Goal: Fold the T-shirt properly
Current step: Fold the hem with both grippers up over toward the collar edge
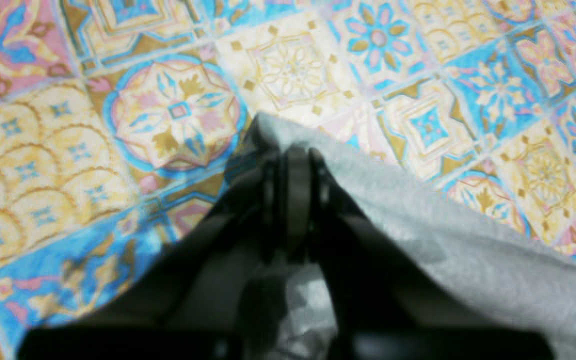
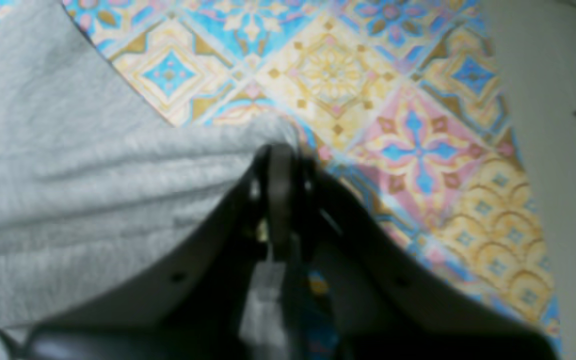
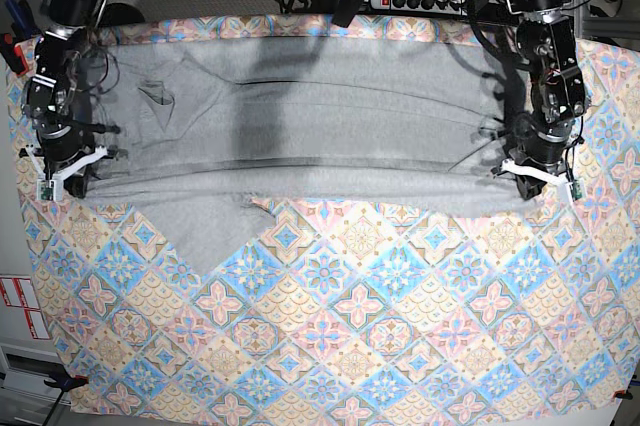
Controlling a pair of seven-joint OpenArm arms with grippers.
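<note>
While T-shirt [image 3: 350, 106] spans table [image 3: 400, 346], left pincer [image 3: 532, 186] at three o'clock and right pincer [image 3: 76, 184] at nine each pinch corner of its edge. Uneven pull could skew fold; shallow grip could let corner slip. Right wrist view shows pale surface [image 2: 518, 75] beyond tablecloth [image 2: 418, 150]; left wrist view lacks it. Base view alone catches flap [image 3: 205, 231] toward seven o'clock whole.

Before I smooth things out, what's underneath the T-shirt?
The patterned tablecloth shows all along the T-shirt's near edge; whatever lies beneath its middle is covered.
</note>
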